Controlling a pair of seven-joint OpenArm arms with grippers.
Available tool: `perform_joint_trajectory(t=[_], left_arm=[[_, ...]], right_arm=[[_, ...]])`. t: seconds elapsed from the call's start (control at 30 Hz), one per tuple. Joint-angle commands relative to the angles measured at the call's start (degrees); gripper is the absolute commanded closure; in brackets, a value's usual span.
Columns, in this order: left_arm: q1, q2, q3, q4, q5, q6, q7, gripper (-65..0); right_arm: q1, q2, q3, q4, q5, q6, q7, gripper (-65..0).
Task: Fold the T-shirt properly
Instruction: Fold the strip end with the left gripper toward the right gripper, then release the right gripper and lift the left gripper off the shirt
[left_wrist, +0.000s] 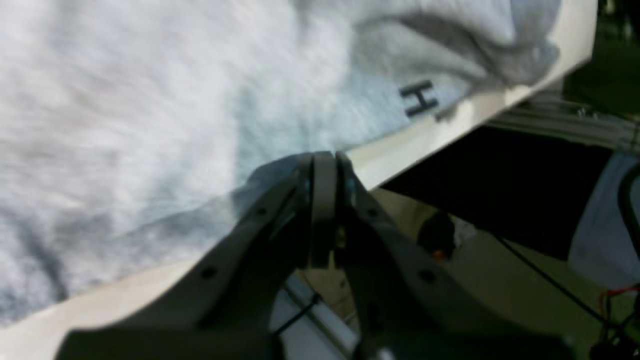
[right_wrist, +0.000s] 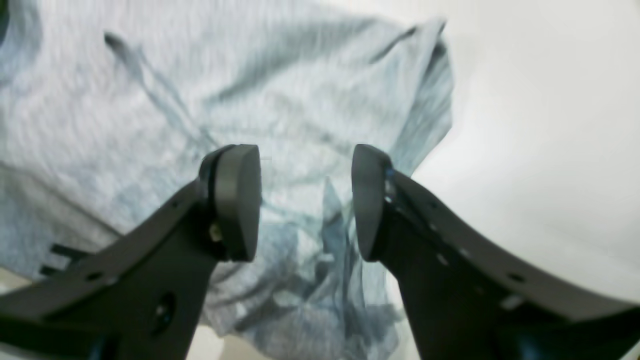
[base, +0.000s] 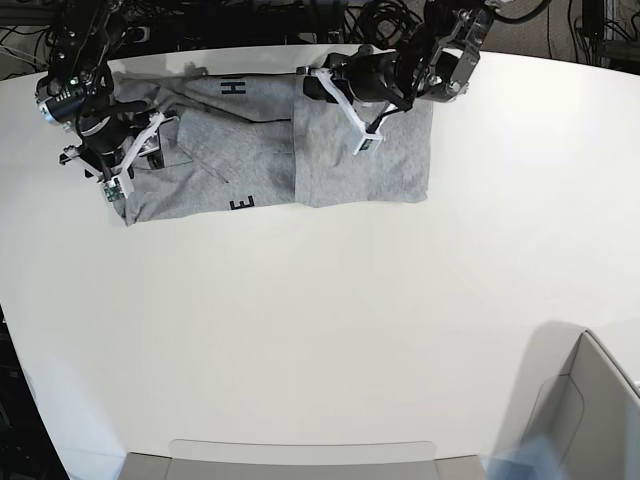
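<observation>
Hovering with jaws spread over the T-shirt's (base: 270, 150) bunched end by the tabletop's (base: 320, 330) far left corner, the right gripper (right_wrist: 305, 200) looks poised to pinch. Further right, the left gripper (left_wrist: 324, 165) hovers shut and empty above the T-shirt.

T-shirt (left_wrist: 150, 100) | black block "H", upper right of left wrist view | base view: "H" near upper edge, "E" at lower edge of the grey cloth | remaining lettering hidden or blurred
</observation>
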Motion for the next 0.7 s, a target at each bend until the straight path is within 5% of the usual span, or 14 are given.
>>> perform_joint_trajectory(t=[0.0,0.17,0.27,0.53,0.67], left_arm=[[-0.48,-0.16,-1.31,1.54,-0.73,0.05,-0.63,0.0],[-0.13,-0.16,-5.09,4.44,-0.91,0.05,-0.72,0.0],[-0.22,-0.16,-6.14,4.52,-0.82,0.05,-0.54,0.0],[-0.31,-0.07,-5.70,4.44,-0.91,-0.13,-0.54,0.0],[-0.22,0.02,-5.70,4.44,-0.99,-0.13,-0.54,0.0]], right_arm=[[0.71,0.51,1.59,1.57,0.50,0.19,0.86,-29.4],[1.85,1.48,11.53,1.48,13.24,0.28,0.77,-29.4],[0.97,4.47,13.81,0.77,18.87,3.27,0.50,-29.6],[0.80,6.32,16.45,-13.56,19.49,10.79,0.68,-29.5],[2.47,6.32,17.24,-19.80,19.57,10.79,0.77,-29.5]])
